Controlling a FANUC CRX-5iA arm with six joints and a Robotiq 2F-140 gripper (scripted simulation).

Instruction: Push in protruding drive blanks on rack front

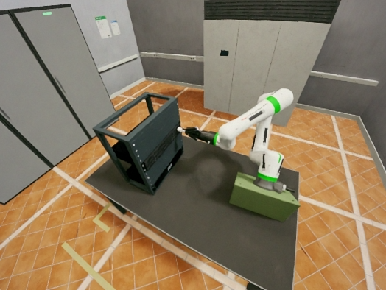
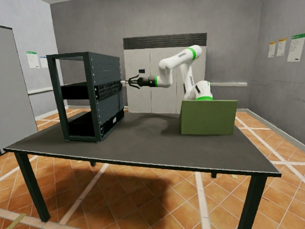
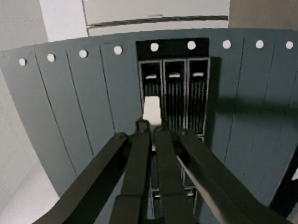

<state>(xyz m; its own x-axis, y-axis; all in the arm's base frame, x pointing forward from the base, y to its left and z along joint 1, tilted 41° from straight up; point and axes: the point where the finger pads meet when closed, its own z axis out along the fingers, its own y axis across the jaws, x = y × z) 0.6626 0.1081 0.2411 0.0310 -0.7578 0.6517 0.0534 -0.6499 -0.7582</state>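
The dark grey open-frame rack (image 1: 141,138) (image 2: 87,87) stands upright on the left part of the black table (image 1: 206,221) (image 2: 163,145). A band of black drive blanks (image 1: 162,145) (image 2: 109,87) runs across the middle of its front. In the wrist view three narrow blanks (image 3: 174,92) sit side by side in a black bay. My gripper (image 1: 181,129) (image 2: 124,82) (image 3: 152,107) is shut on nothing. Its white fingertip rests against the leftmost of these blanks, at the right end of the band. I cannot tell how far any blank sticks out.
The arm's green pedestal (image 1: 263,200) (image 2: 208,116) stands on the right of the table. A black unit (image 2: 112,120) fills the rack's lower front. Grey cabinets (image 1: 258,62) stand behind the table and more (image 1: 40,85) at the left.
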